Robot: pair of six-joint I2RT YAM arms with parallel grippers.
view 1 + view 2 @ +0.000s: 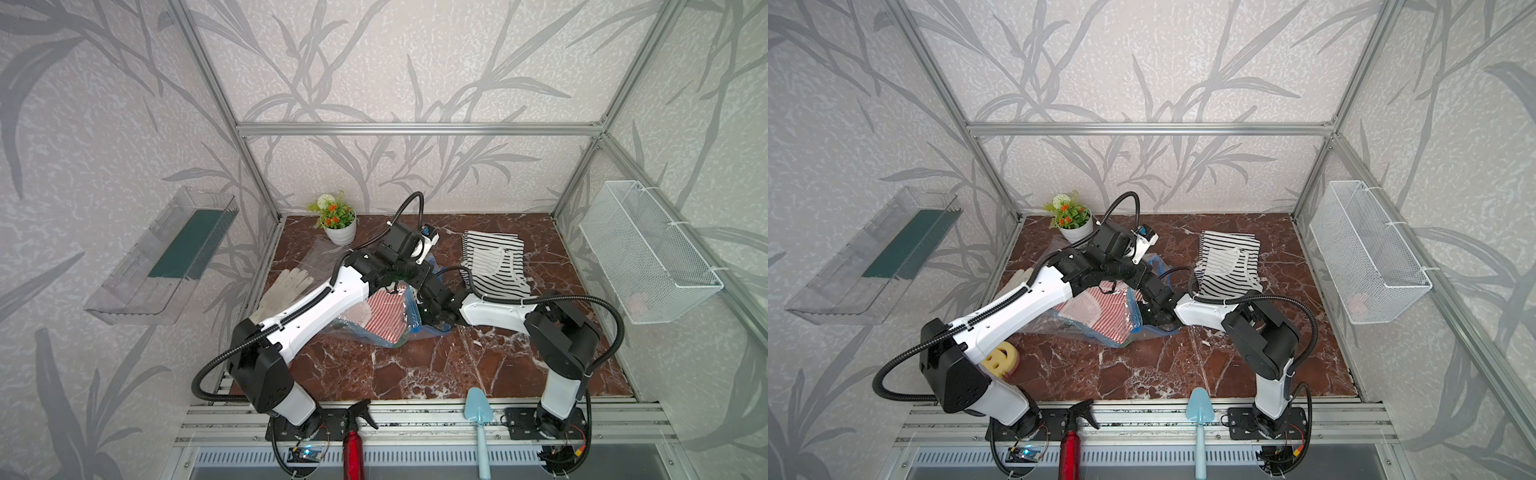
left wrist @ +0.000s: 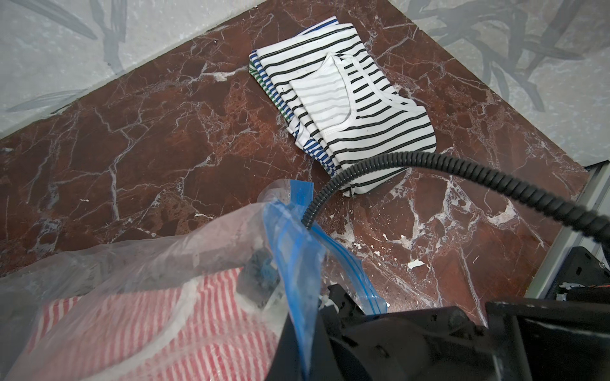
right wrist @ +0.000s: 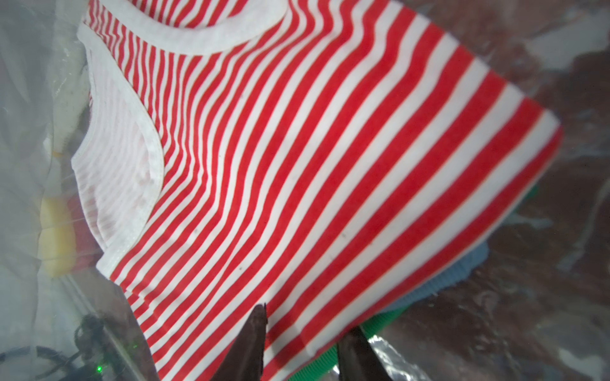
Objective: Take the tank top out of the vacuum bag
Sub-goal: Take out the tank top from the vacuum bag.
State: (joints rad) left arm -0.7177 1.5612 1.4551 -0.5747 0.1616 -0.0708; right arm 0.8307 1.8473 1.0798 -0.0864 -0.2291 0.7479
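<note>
Plastic, clear and crinkled, makes up the vacuum bag [image 2: 132, 257], which lies in the middle of the marbled bench [image 1: 415, 374] with its blue zip strip [image 2: 290, 237] raised. The left fingers [image 2: 343, 306] are closed on that strip. Inside the bag the tank top [image 3: 313, 165] lies folded flat: soft knit, red and white stripes, white ribbed trim round the curved neck and armhole. Under it show two more ribbed pieces, one blue cloth [image 3: 462, 273] and one green cloth [image 3: 386, 321]. The right fingers [image 3: 254, 336], two dark tapered tips, are inside the bag mouth and stand apart with the top's folded edge between them; whether they pinch it I cannot tell. Outside the bag, towards the far right of the bench, sits one stack [image 1: 494, 266] of folded tops striped black, blue and green.
</note>
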